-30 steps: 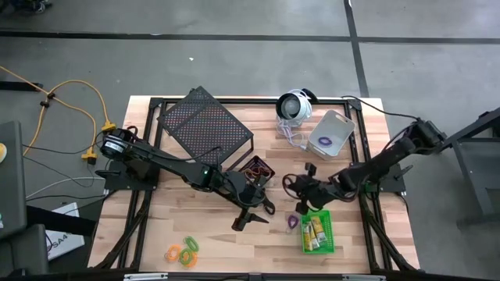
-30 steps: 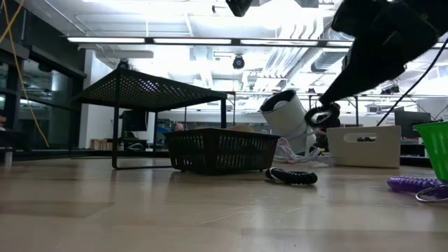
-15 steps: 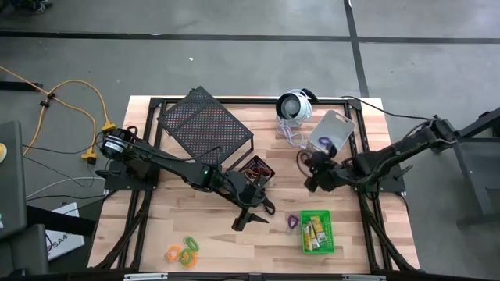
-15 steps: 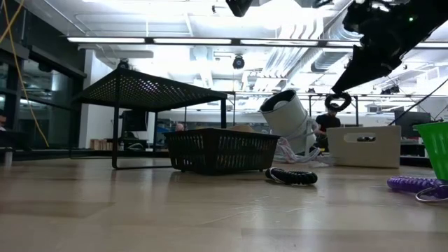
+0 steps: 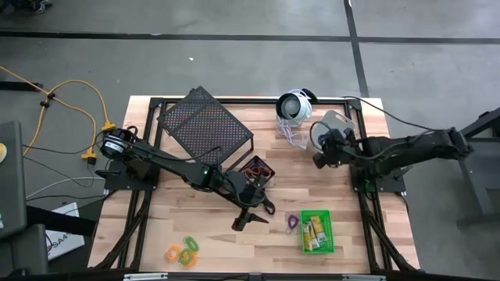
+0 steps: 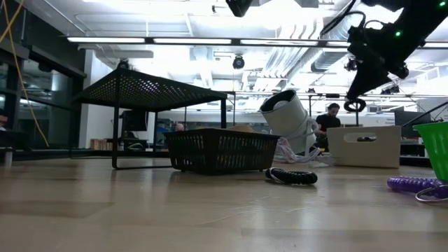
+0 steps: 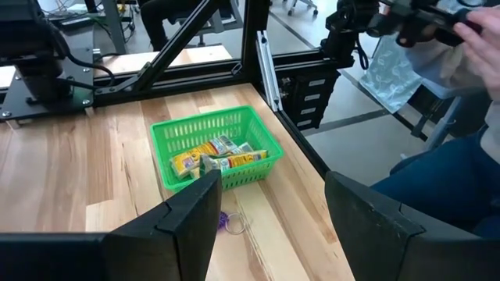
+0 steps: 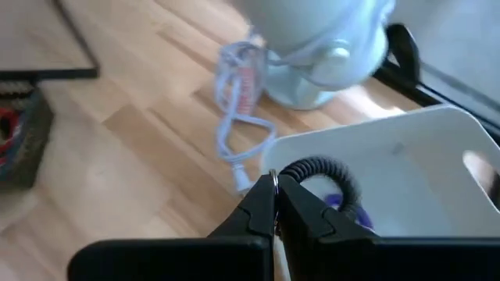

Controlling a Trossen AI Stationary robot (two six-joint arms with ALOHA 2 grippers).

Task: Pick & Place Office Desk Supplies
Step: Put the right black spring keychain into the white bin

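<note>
One black loop hangs clamped in right tool above grey bin.

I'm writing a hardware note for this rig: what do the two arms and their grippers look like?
Both arms are dark, slender and jointed. The left arm shows a small green light. The left gripper has broad, flat black fingers. The right gripper has narrow, tapering black fingers.

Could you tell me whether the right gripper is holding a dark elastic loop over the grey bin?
Yes, the right gripper is shut on a dark loop above the grey bin.
</note>
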